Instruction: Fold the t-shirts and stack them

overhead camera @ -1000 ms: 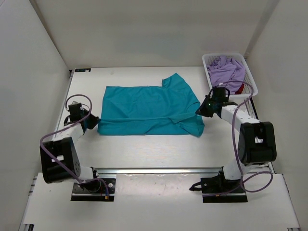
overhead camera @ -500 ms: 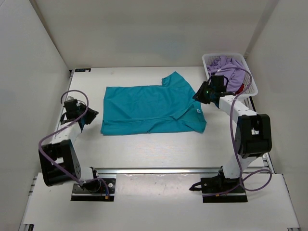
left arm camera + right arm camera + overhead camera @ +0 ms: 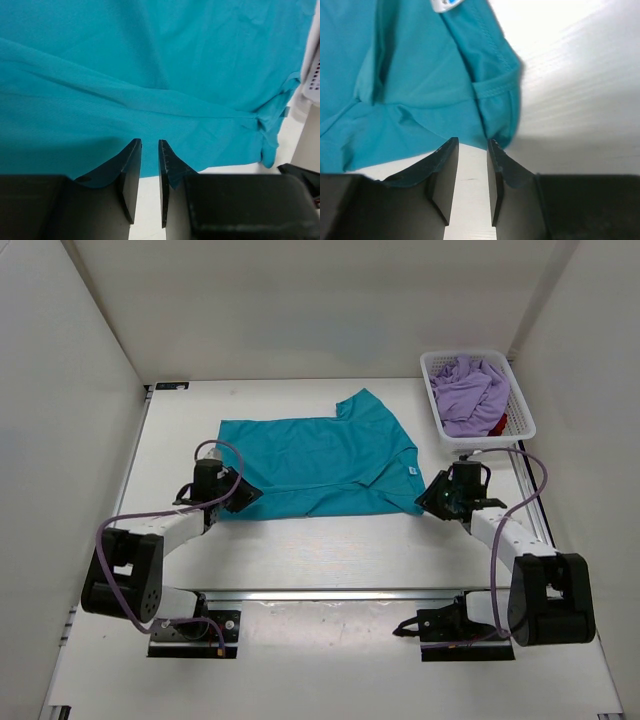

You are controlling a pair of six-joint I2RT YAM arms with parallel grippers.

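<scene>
The left jaws stand a narrow slit apart, released, with nothing between them. Their 2 dark fingers (image 3: pixel 131 170) point at the near hem of the teal t-shirt (image 3: pixel 165 65), and the tips reach that hem. Bare white bench (image 3: pixel 150 200) shows through the slit. Whether the tips touch the cloth, I cannot tell.

The right jaws are a little closer together, also released and holding nothing. Their 2 fingers (image 3: pixel 444 170) sit just at the near right corner of the same shirt, where a stitched hem folds over on itself. Only bench shows in the gap.

A small white label (image 3: pixel 445 4) with a blue mark is sewn at the shirt's right edge. Its writing is too small to read.

From above, the teal t-shirt (image 3: pixel 315 465) lies spread flat in the middle of the bench (image 3: pixel 330 550). A long crease runs across it, and 1 sleeve (image 3: pixel 365 405) sticks out at the far right. The left arm lies low at the near left corner, the right arm low at the near right corner.

A white mesh basket (image 3: pixel 520 405) stands at the far right of the bench, apart from the teal shirt. It holds the crumpled lavender t-shirt (image 3: pixel 468 390), and a bit of the red t-shirt (image 3: pixel 497 425) shows beneath it.
</scene>
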